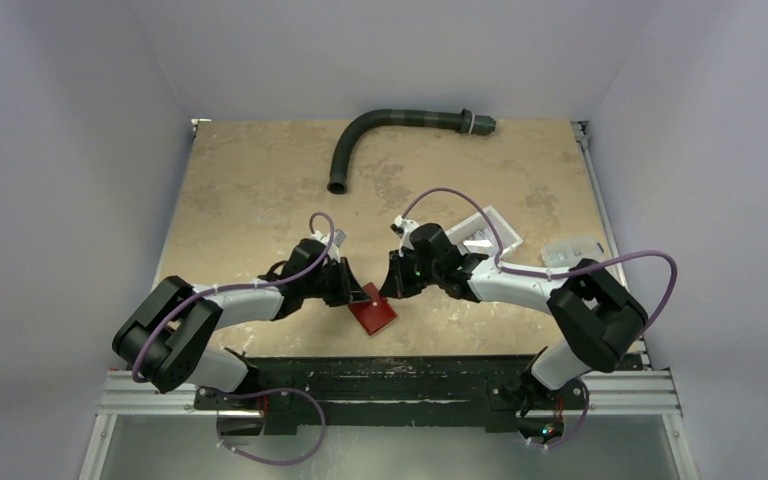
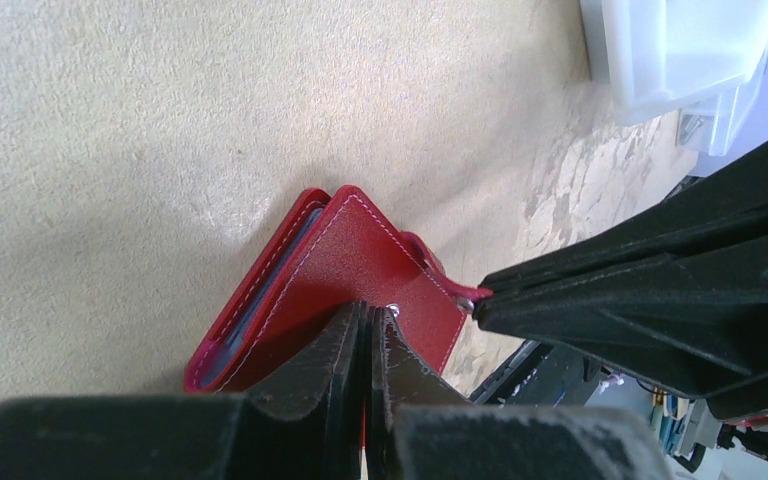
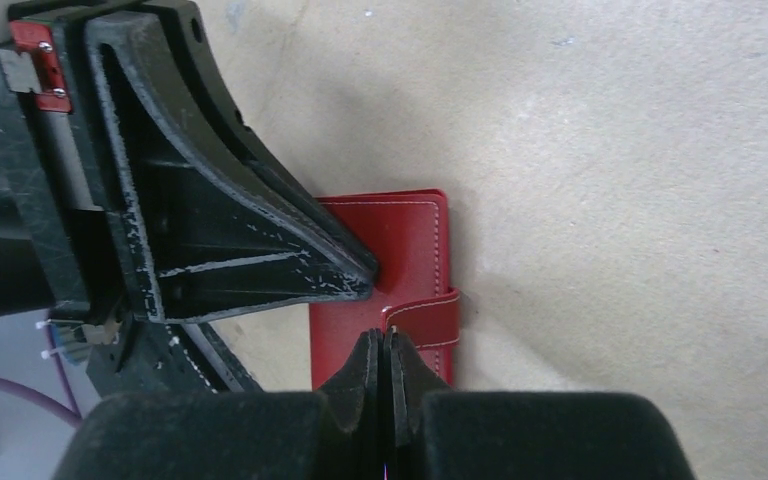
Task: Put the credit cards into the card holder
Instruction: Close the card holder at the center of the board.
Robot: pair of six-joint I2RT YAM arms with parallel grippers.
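The dark-red card holder [image 1: 373,312] lies shut on the counter [image 1: 260,180], between the two arms and close to the near edge; the left pincer [image 2: 368,312] is pressed together on the rim of its cover, and the right pincer [image 3: 388,338] is pressed together on the end of the snap tab [image 3: 425,318]; no loose credit cards can be picked out in any view. The likely trouble: both grips are thin nips at the very tips, so a pull on the tab may slip off before the cover opens, or drag the whole holder if the left grip yields; the two sets of fingers sit almost touching and could knock together. The near edge leaves little room toward the arm bases; the open counter lies beyond, with the white bin [image 1: 500,222] near the right arm, the clear box [image 1: 572,250] further right and the dark hose [image 1: 360,130] well apart.
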